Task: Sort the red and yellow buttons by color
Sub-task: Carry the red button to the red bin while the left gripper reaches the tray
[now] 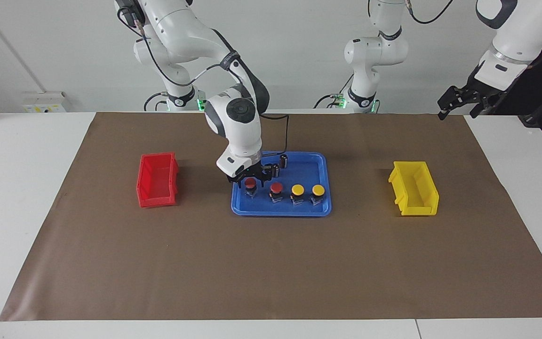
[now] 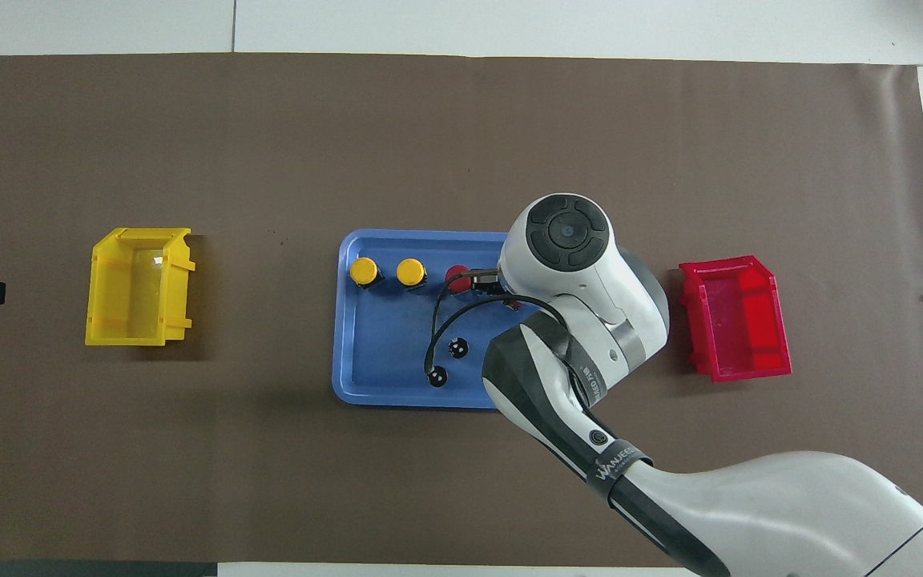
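Brown paper (image 1: 271, 263) is covering the middle of the white table, and I am working over its middle. My right arm is reaching in from its base and bending down over the blue tray (image 1: 320, 207), which is sitting at the centre of the paper. My left arm is waiting, raised off the table at its own end, with my left gripper (image 1: 461, 101) hanging there, fingers spread wide. A red bin (image 1: 157, 180) is standing toward the right arm's end of the table and a yellow bin (image 1: 414, 188) toward the left arm's end, both well apart from the tray. Four buttons are standing in a row in the tray: two yellow buttons (image 1: 298, 189) at the end toward the yellow bin, then a red button (image 1: 276, 188), then the end red button (image 1: 250, 182). My right gripper (image 1: 251, 180) is sitting down around that end red button, fingers partly drawn in at either side of it; whether they are gripping it I cannot tell. Two dark cylinders (image 1: 283, 161) are standing nearer to the robots than the row.
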Available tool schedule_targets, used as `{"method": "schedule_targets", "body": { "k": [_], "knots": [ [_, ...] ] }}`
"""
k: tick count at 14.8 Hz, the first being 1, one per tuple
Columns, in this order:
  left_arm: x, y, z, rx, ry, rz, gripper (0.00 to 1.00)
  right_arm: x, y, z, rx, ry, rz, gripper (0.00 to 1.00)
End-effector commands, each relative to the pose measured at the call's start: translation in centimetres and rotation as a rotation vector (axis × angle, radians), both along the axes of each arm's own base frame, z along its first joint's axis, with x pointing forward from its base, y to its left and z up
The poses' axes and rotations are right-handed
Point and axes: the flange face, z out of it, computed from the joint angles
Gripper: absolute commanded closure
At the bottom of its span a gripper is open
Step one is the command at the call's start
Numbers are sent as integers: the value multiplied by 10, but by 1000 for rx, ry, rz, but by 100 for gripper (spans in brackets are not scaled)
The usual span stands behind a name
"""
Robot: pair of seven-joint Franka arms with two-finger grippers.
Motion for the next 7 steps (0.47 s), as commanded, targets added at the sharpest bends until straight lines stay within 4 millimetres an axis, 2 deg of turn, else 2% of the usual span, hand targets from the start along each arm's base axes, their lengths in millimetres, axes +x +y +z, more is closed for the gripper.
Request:
{"method": "schedule_targets", "body": {
  "k": [1,2,3,5,7],
  "knots": [
    [2,-11,-19,11,-45,19,0,-4,-3,1,-15,-20,-4,33],
    [6,-24,-24,10,-53,43,2,-4,-3,0,-18,-16,-2,39],
    [9,-51,-31,-6,-48,35,4,-5,-3,0,-20,-12,2,44],
    [17,-85,-41,-20,-63,74,4,-5,-2,1,-20,-12,4,53],
    [30,-138,-64,-49,-80,114,6,-2,-2,6,-23,-7,1,62]
  ]
}}
